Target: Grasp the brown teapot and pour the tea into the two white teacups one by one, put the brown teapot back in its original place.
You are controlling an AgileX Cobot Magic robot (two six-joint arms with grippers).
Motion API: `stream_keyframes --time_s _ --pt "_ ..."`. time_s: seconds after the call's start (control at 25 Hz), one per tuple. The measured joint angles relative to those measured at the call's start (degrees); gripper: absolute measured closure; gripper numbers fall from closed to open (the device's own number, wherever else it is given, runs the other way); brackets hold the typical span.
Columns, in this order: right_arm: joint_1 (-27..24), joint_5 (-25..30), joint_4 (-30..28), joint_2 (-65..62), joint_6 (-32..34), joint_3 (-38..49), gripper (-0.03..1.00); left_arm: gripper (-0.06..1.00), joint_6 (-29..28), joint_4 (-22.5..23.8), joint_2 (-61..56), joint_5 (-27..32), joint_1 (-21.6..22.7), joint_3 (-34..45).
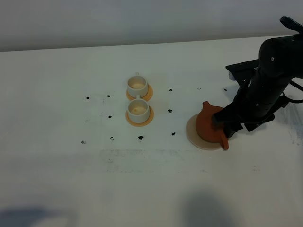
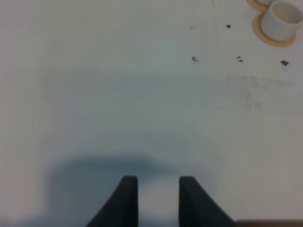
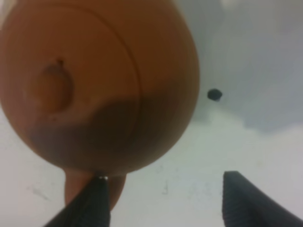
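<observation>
terracotta-brown and squat, the round clay teapot (image 1: 208,124) with its knobbed lid sits on the large pale-beige round coaster (image 1: 193,135). it is toward the right of the white tabletop (image 1: 71,179), well apart from the two small white cylindrical teacups. the farther teacup (image 1: 137,83) and the nearer teacup (image 1: 138,109) stand one behind the other, each on a thin orange-tan disc (image 1: 148,92).

your black right arm (image 1: 270,75) bends down from the right edge, wrist tilted low against the pot's flank. the right gripper (image 3: 164,176) has its fingers spread wide and pinches nothing. one dark finger (image 3: 87,205) sits right at the pot's loop handle (image 3: 75,184), though you cannot tell if it touches. the other finger (image 3: 251,201) is out over bare table.

your left gripper (image 2: 157,179) hangs over bare tabletop, its fingers drawn close together with nothing between them, far from the cups.
</observation>
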Motion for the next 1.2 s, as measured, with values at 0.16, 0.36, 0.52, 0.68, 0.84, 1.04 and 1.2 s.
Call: stream_keyframes --time_s 0.16,0.36,0.52,0.68,0.84,1.04,1.2 --pt "0.06 0.0 1.33 0.0 -0.94 0.0 0.46 0.74 0.0 0.0 0.0 0.0 0.0 0.0" --pt "0.06 0.73 1.11 0.0 -1.26 0.0 0.46 0.74 0.0 0.0 0.0 0.0 0.0 0.0" --pt "0.06 2.69 0.18 -0.15 -1.26 0.0 0.46 0.74 0.0 0.0 0.0 0.0 0.0 0.0" --pt "0.01 2.87 -0.12 -3.06 -1.26 0.0 0.46 0.74 0.0 0.0 0.0 0.0 0.0 0.0" --pt "-0.49 3.64 -0.12 -8.02 -1.14 0.0 0.46 0.74 0.0 0.0 0.0 0.0 0.0 0.0" --pt "-0.49 4.13 -0.12 -13.37 -0.76 0.04 0.46 0.74 0.0 0.0 0.0 0.0 0.0 0.0" --pt "-0.49 4.08 -0.12 -17.77 -0.76 0.04 0.46 0.74 0.0 0.0 0.0 0.0 0.0 0.0"
